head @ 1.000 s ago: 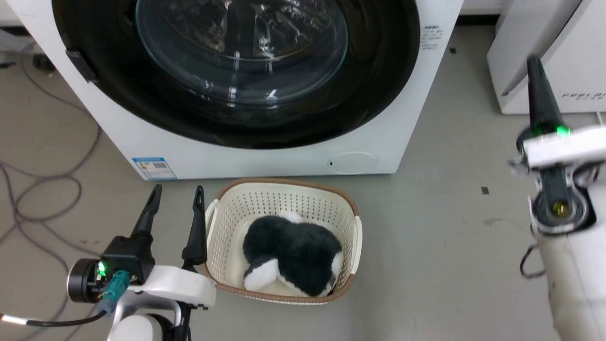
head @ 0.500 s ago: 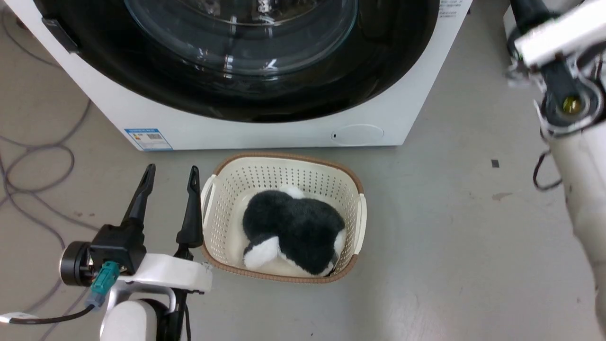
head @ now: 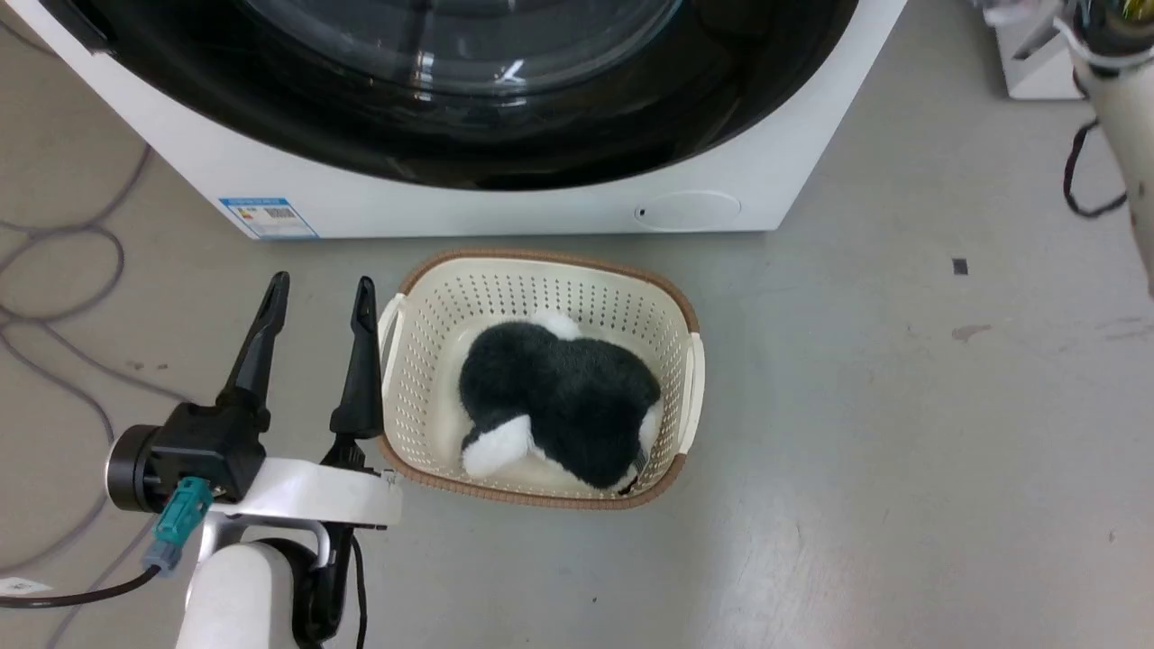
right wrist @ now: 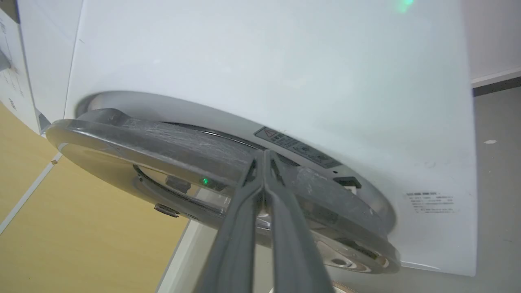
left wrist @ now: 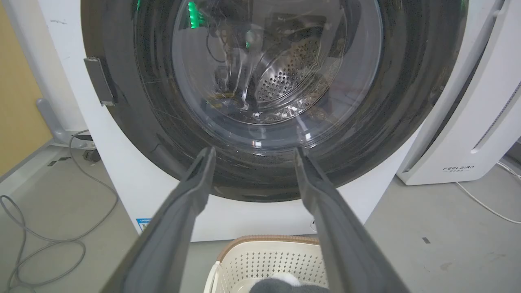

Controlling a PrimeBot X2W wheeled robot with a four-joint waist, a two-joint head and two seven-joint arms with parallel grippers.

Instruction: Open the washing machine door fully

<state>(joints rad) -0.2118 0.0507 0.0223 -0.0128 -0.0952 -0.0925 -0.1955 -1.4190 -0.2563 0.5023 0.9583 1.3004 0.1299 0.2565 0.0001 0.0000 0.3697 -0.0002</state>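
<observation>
- The washing machine door, glossy black with a clear glass bowl, stands ajar at the front of the white washing machine at 12 o'clock in the head view. It is not latched.
- The right pincer has its fingers pressed together with nothing between them. Its tips are at the door's rim, seen edge-on in the right wrist view.
- The left pincer, at 8 o'clock in the head view, has its fingers spread and grips nothing. It is just beside the cream basket.
- A black-and-white plush toy lies in the basket, on the floor at the machine's 6 o'clock.
</observation>
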